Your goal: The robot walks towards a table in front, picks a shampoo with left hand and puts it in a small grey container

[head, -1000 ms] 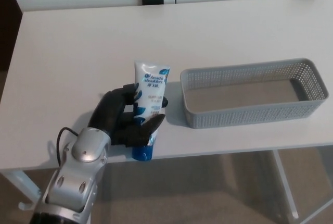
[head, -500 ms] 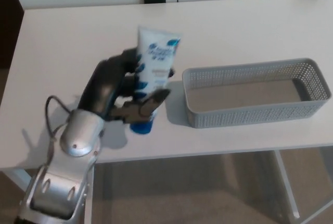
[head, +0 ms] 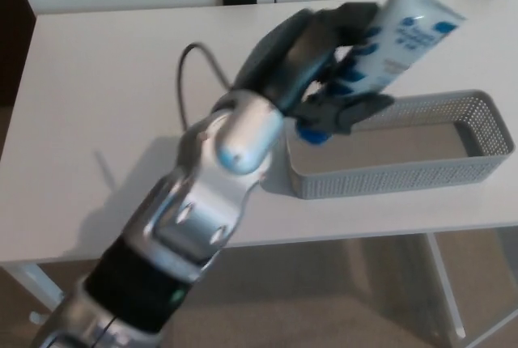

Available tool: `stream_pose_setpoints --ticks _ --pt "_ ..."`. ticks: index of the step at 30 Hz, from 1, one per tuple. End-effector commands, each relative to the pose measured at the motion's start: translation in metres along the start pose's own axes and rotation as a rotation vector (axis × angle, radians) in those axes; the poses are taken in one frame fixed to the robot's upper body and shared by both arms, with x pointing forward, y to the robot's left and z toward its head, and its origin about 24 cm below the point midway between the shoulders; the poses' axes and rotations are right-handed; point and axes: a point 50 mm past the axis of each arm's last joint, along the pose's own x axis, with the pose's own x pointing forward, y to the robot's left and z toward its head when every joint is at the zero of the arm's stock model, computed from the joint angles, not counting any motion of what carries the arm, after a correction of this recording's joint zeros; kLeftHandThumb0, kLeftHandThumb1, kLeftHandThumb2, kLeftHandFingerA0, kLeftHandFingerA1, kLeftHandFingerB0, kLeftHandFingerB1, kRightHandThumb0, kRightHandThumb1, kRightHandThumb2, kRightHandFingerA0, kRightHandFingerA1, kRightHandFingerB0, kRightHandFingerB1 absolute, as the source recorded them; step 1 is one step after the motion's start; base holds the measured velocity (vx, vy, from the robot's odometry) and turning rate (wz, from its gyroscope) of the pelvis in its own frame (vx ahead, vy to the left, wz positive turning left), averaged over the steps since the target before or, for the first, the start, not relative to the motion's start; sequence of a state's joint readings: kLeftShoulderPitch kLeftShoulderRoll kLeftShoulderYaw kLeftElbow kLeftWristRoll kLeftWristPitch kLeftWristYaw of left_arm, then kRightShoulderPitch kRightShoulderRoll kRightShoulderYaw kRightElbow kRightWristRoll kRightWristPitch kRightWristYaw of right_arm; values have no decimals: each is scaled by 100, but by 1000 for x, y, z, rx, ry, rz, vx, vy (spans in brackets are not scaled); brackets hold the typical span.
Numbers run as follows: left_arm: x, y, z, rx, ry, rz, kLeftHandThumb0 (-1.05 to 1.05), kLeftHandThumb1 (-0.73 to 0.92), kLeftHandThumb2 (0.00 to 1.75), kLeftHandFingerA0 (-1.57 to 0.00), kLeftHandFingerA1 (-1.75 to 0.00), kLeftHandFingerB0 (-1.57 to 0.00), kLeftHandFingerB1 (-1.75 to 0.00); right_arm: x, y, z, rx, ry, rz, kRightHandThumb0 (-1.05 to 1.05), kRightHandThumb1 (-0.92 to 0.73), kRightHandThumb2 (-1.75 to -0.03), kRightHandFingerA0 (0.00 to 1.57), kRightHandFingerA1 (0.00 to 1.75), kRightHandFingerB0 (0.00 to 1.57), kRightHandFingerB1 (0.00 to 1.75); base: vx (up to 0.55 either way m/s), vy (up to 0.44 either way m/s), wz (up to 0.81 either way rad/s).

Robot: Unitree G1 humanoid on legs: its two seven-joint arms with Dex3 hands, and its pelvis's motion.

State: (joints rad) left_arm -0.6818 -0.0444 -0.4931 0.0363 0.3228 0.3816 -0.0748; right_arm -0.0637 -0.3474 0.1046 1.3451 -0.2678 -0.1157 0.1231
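Shampoo tube point(head: 402, 34) is up in the air, clamped in the left hand point(head: 328, 69), thick black fingers point(head: 353, 110) wrapped tight around its lower half. It's tilted hard: blue cap low and to the left, crimped end pointing up and to the far right. From this angle it hangs over the left end of the small grey container point(head: 388, 176), which sits on the white table point(head: 105, 81) near the front edge. The right hand isn't showing at all.

Now the danger, as I read it. That tube is long and leaning, and the cap looks close to the container's left wall. Let go here and the cap could catch the rim, tipping the tube back out onto the table. A glossy tube gripped low could also swivel or slide in the fingers. And the basket looks light, so a knuckle brushing it could shove it towards the edge. It wants carrying further right, over the middle, and lowering before those fingers part.
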Motion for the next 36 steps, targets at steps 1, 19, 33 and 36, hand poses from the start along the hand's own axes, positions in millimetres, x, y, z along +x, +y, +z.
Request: stream_pose_setpoints --ticks 1,19,33,36 --pt "26 -3 14 127 31 9 -23 78 68 -78 -166 -70 -127 -1 -1 -2 4 5 -1 -36 -70 -61 67 50 54 41 0 0 0" --pt "59 -14 -1 234 227 -82 -59 51 83 -24 -59 -12 -41 1 2 3 -27 -10 7 -37 -70 -61 68 52 53 42 0 0 0" --pt "46 -18 -29 253 352 -235 -91 50 91 0 0 0 0 1 -3 10 -41 -27 0 -38 -71 -62 68 53 53 42 0 0 0" --pt "43 -16 -34 249 359 -232 -91 50 92 0 0 0 0 1 -1 8 -48 -19 -6 -37 -71 -61 70 52 52 41 0 0 0"
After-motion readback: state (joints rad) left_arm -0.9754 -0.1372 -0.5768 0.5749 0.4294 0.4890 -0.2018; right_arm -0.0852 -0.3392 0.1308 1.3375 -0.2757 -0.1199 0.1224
